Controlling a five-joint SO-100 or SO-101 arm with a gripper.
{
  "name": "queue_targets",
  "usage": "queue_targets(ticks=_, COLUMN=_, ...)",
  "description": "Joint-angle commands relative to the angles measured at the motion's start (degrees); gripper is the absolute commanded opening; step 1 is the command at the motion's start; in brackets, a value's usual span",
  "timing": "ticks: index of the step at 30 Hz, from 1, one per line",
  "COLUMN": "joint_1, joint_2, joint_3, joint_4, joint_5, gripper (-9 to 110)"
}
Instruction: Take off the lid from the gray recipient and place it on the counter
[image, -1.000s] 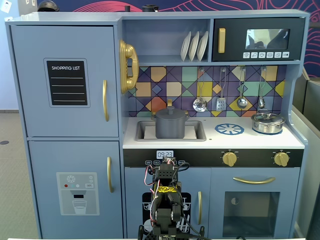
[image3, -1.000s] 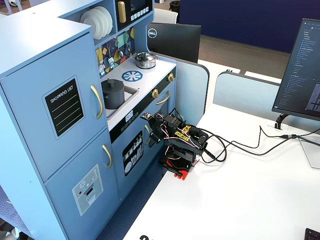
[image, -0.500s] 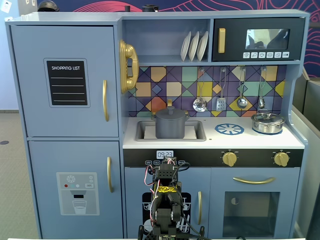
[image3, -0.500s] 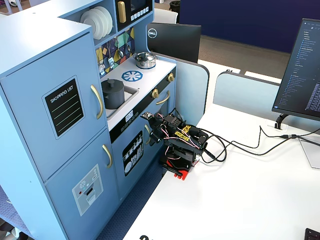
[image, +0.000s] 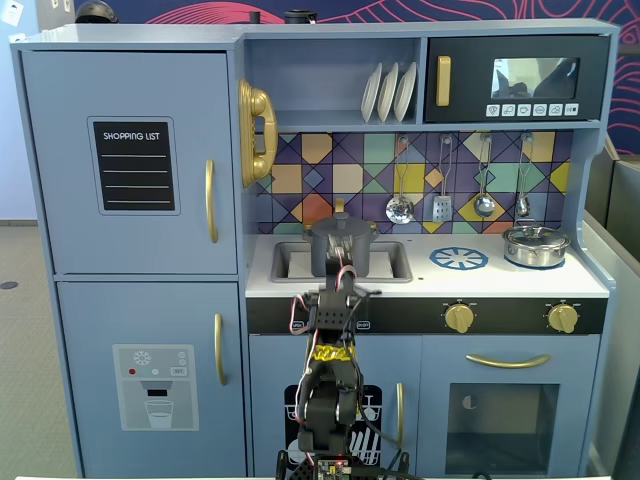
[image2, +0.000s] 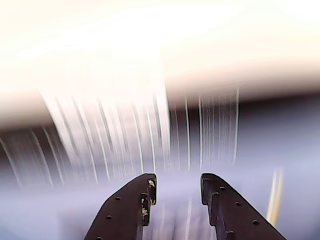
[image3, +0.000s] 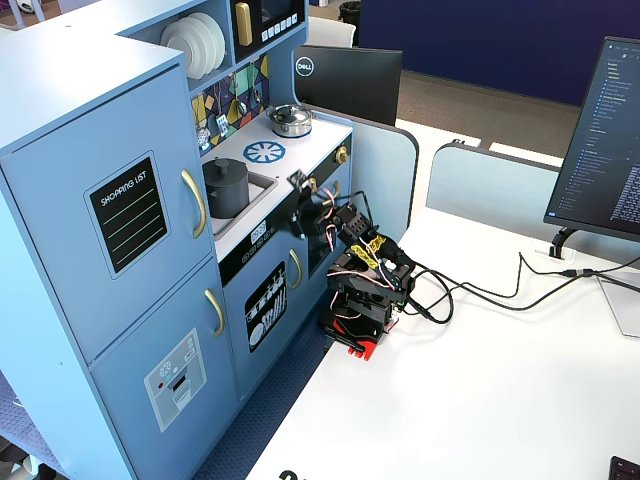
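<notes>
The gray recipient (image: 324, 250) stands in the inset sink of the white counter (image: 430, 282). The dark gray lid (image: 341, 226) rests flat on it, knob up. Both also show in another fixed view, the recipient (image3: 226, 192) and the lid (image3: 224, 165). My gripper (image: 338, 280) is raised in front of the counter's front edge, just before the recipient and below the lid. From the side, my gripper (image3: 299, 200) is apart from the pot. In the wrist view my gripper (image2: 177, 182) is open and empty. The background there is streaked with motion blur.
A shiny silver pot (image: 535, 245) sits at the counter's right end, beside the blue burner ring (image: 459, 258). Utensils hang on the tiled back wall (image: 440, 195). Gold knobs (image: 459, 318) line the front panel. A monitor (image3: 605, 140) and cables lie on the white desk (image3: 480, 380).
</notes>
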Motion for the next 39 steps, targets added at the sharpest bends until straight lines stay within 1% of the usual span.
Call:
queue_targets(ticks=1, joint_1=-0.7, joint_2=-4.3, joint_3=-10.3, joint_4=-7.3, joint_5=-3.0, gripper=8)
queue_targets(ticks=5, joint_1=-0.1, joint_2=-5.7, joint_3=-13.6, joint_4=-7.7, joint_5=-4.1, gripper=16)
queue_targets(ticks=11, joint_1=-0.9, joint_2=-8.7, joint_3=-14.2, joint_4=-15.5, joint_5=-2.1, gripper=25)
queue_targets(ticks=28, joint_1=-1.4, joint_2=-27.2, joint_3=-20.2, joint_4=-34.5, joint_5=-1.7, gripper=24)
queue_targets(ticks=39, joint_1=-0.9, joint_2=-38.2, joint_3=-26.9, joint_4=-38.6, joint_5=-0.8, gripper=22)
